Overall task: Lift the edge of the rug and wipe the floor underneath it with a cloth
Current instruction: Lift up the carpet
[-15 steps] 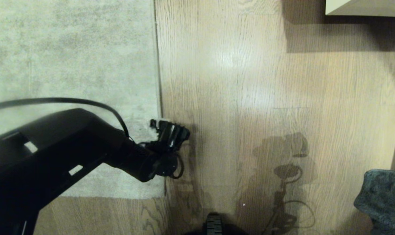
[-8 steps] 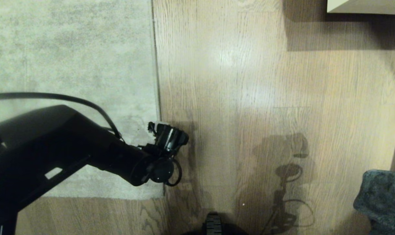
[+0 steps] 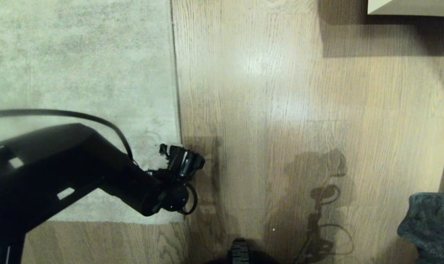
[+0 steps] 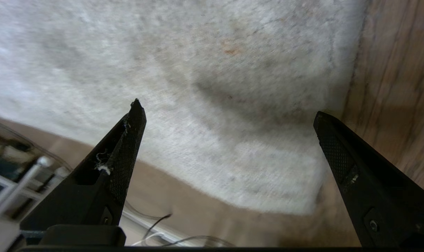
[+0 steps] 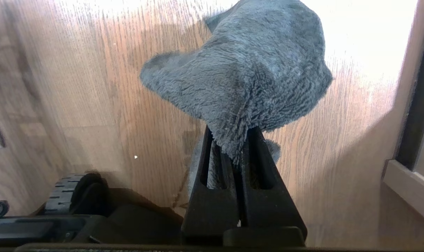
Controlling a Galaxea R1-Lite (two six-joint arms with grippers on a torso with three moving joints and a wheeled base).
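Fuzzy grey-teal cloth [image 5: 247, 84] pinched in right hand [image 5: 233, 147]; left hand [image 4: 229, 140] spread over rug [image 4: 163, 70].

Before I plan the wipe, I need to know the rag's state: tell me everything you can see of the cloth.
The cloth is a small grey-teal fuzzy rag, soft and lumpy. The right gripper is shut on one bunched edge; the rest flops beyond the fingertips above the wood floor. In the head view it shows at the lower right, far from the rug.
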